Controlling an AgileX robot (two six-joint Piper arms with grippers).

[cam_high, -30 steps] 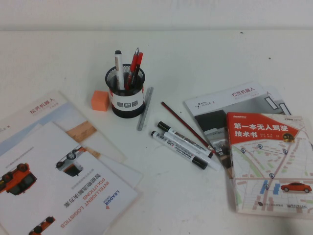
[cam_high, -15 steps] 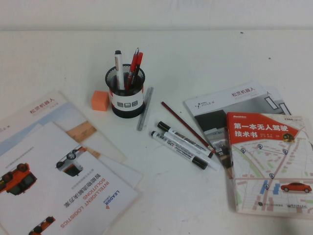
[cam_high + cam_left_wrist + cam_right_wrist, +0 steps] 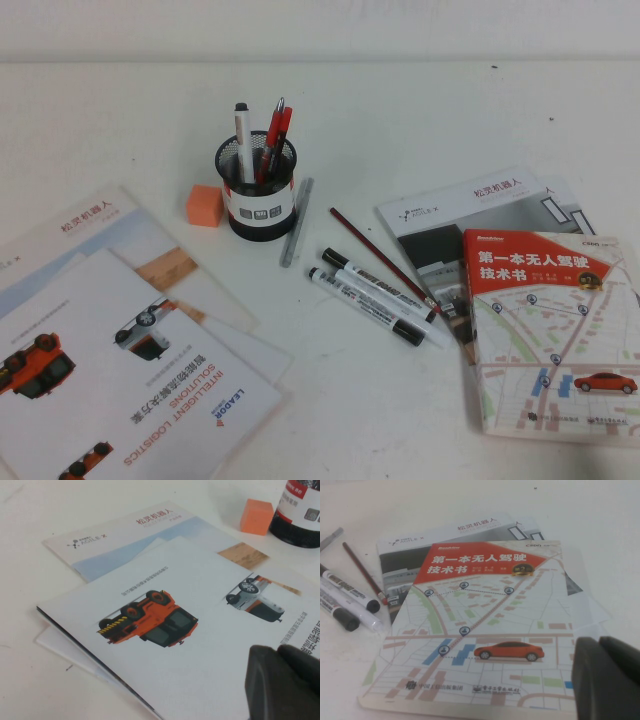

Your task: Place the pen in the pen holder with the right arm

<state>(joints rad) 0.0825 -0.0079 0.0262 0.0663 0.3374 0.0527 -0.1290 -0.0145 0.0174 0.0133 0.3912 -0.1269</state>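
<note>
The pen (image 3: 378, 288), a white marker with black printing, a black cap and a black end, lies on the table to the right of the pen holder (image 3: 258, 203). It also shows in the right wrist view (image 3: 349, 590). The holder is a black mesh cup with a white label and has several pens standing in it. Neither arm shows in the high view. My right gripper (image 3: 597, 642) is shut and empty above a book, well away from the pen. My left gripper (image 3: 275, 652) is shut and empty above the brochures.
Beside the pen lie two more markers (image 3: 362, 305), a dark red pencil (image 3: 372, 252) and a slim silver-grey pen (image 3: 296, 222). A map-cover book (image 3: 548, 330) on booklets is at the right. Brochures (image 3: 120, 350) are at the left, with an orange block (image 3: 204, 205) near the holder.
</note>
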